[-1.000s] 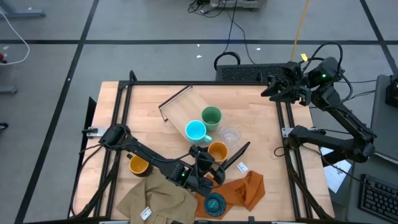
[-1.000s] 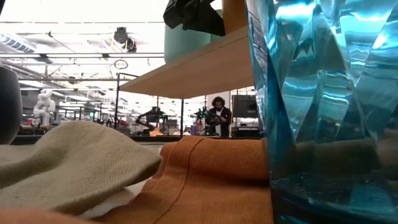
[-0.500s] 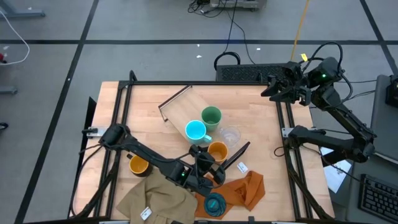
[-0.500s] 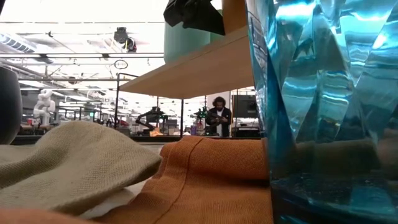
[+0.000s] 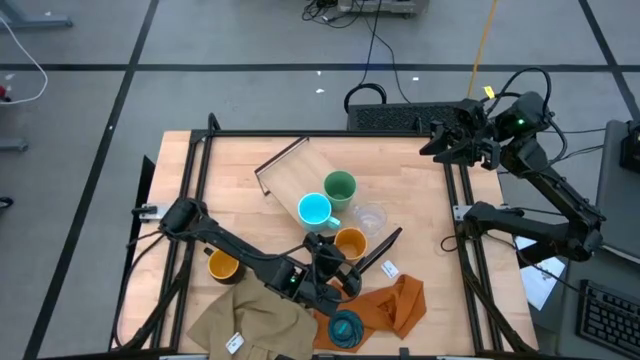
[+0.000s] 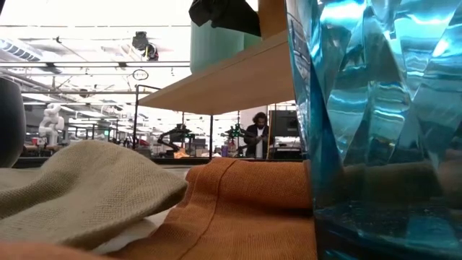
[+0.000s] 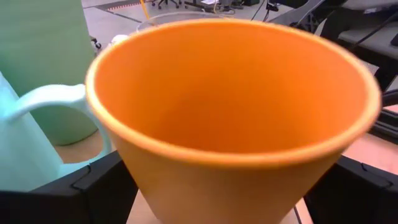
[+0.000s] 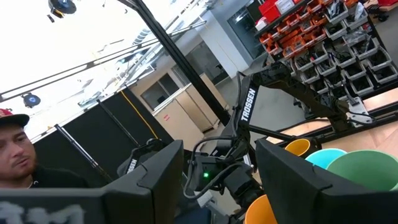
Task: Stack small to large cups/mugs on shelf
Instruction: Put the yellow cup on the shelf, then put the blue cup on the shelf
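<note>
Left wrist view: left end effector (image 7: 217,186) sits spread wide around the upright orange cup (image 7: 233,118), lower-centre overhead; right end effector (image 5: 440,140) parked, part open.

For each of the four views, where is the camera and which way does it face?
High: overhead, straight down; both arms, the shelf.
Low: at tabletop height, level across the cloths; the teal cup fills its right side.
Left wrist: between open fingers, at the orange cup.
Right wrist: raised at the far right corner, looking back past open fingers.
Shared: orange cup, high and left wrist.

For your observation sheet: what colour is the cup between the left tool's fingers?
Orange cup, best seen in the left wrist view.
</note>
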Motion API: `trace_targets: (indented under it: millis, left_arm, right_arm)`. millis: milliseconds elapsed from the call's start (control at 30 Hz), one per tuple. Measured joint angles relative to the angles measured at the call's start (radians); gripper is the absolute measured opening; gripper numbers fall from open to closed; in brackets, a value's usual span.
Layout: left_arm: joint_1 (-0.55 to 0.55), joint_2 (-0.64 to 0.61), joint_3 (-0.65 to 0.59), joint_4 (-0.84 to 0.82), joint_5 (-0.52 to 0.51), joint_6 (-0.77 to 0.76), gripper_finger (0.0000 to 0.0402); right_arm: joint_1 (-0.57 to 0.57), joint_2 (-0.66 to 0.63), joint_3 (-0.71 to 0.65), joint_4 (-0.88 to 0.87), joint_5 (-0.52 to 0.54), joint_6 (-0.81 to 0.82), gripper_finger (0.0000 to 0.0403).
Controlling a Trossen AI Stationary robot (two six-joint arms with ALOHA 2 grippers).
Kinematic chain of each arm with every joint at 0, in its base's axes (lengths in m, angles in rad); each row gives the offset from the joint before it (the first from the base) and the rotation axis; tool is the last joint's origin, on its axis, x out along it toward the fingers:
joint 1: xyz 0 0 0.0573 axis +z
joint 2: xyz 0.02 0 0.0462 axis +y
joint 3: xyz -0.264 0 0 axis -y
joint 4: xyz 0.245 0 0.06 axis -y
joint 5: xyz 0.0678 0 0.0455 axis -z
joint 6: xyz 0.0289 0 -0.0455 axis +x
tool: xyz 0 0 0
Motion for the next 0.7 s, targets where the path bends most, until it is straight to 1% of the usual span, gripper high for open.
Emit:
trace_targets:
  millis: [267, 433, 700]
  left_arm:
    - [-0.011, 0.0, 0.0, -0.01, 0.001, -0.008, 0.0393]
    - [-0.028, 0.0, 0.0, -0.058, 0.013, -0.058, 0.0393]
    - [-0.048, -0.013, 0.0, -0.097, 0.022, -0.064, 0.0393]
  right_arm:
    - [0.0, 0.0, 0.0, 0.0, 0.0, 0.0, 0.0192]
    - [0.0, 0.0, 0.0, 0.0, 0.0, -0.001, 0.0192]
    - [0.0, 0.0, 0.0, 0.0, 0.0, -0.001, 0.0192]
